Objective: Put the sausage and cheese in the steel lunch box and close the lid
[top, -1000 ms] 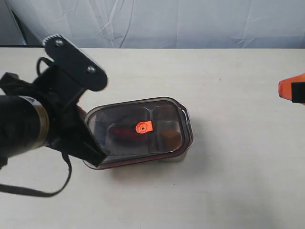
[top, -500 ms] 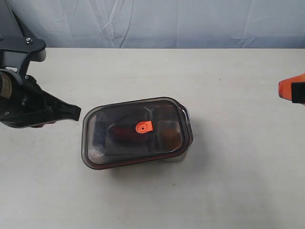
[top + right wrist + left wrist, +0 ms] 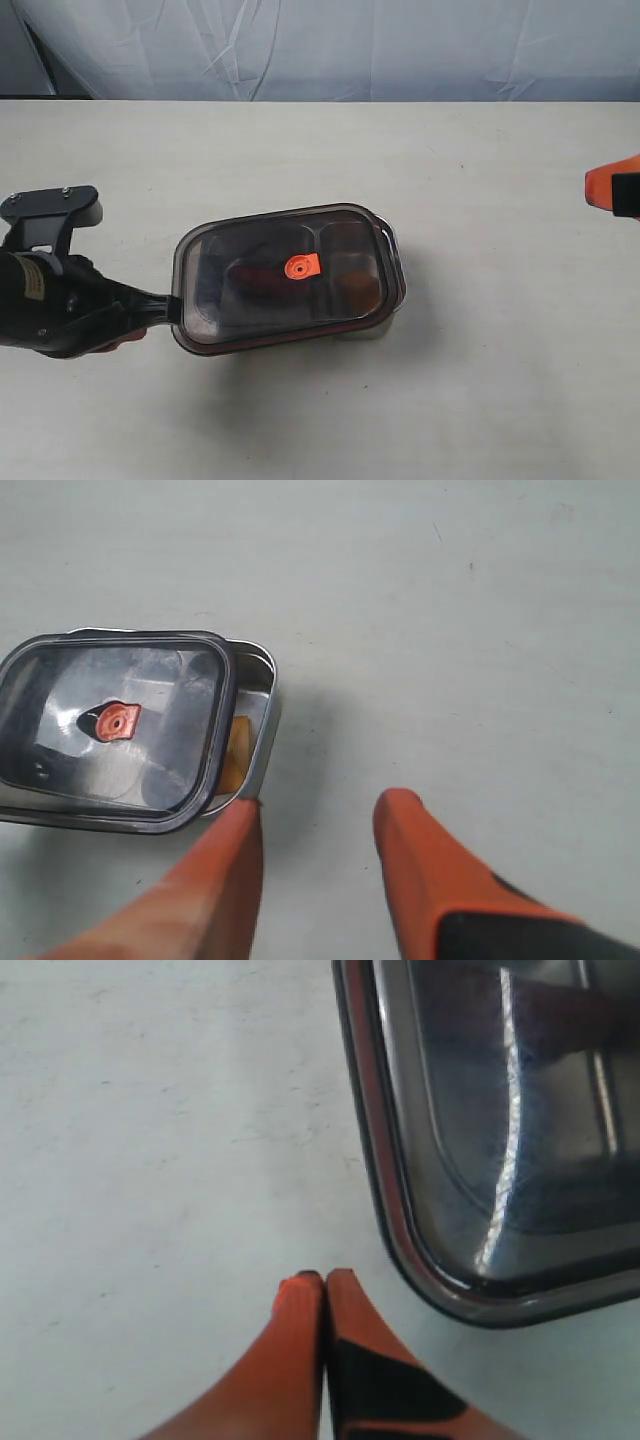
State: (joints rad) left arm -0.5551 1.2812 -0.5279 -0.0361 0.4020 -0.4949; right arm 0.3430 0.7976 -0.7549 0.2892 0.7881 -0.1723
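The lid lies skewed on the steel lunch box mid-frame, overhanging left, cheese peeping out at right. The left hand, tips pressed together, sits at its left edge: I'd nudge rightward gently until square, then press. The right hand hangs spread, far right.

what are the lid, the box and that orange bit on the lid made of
The lid looks like glossy, smoky translucent plastic: the compartments show dimly through it. The steel lunch box looks like polished metal, likely stainless steel: its exposed rim is bright and mirror-like. The orange valve looks matte, perhaps rubber or silicone; that is uncertain.
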